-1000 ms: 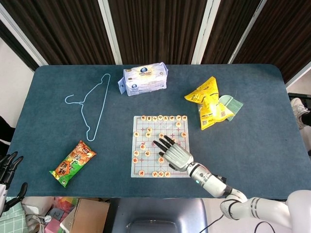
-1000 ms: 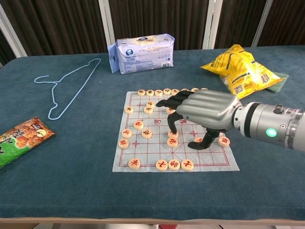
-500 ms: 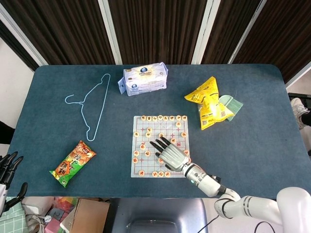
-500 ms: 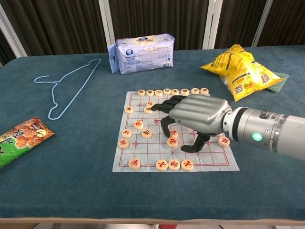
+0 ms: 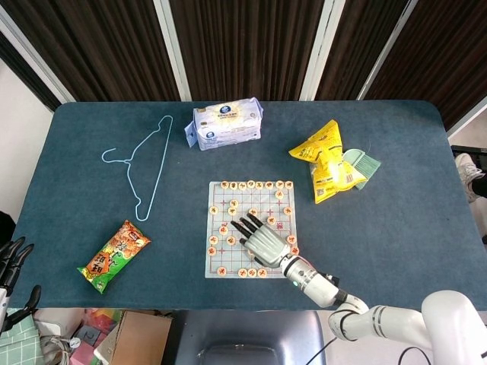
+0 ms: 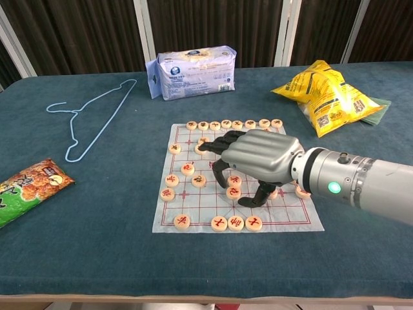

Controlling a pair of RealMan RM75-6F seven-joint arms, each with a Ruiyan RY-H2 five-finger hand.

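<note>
Hovering over the thin square paper chess board [image 6: 193,219], the shiny silver right hand [image 6: 255,158] has its dark fingers [image 6: 216,143] spread apart and holds nothing. Small round wooden chess pieces [image 6: 233,192] lie flat right under it. Off to the side, the black left hand [image 5: 14,262] hangs loosely spread.

Round wooden chess pieces [image 6: 199,181] on gridded board [image 6: 193,221]

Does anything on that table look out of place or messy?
The yellow snack bag lies partly on top of a green brush. On the chess board, some pieces sit scattered rather than lined up. Nothing looks spilled or broken.
</note>
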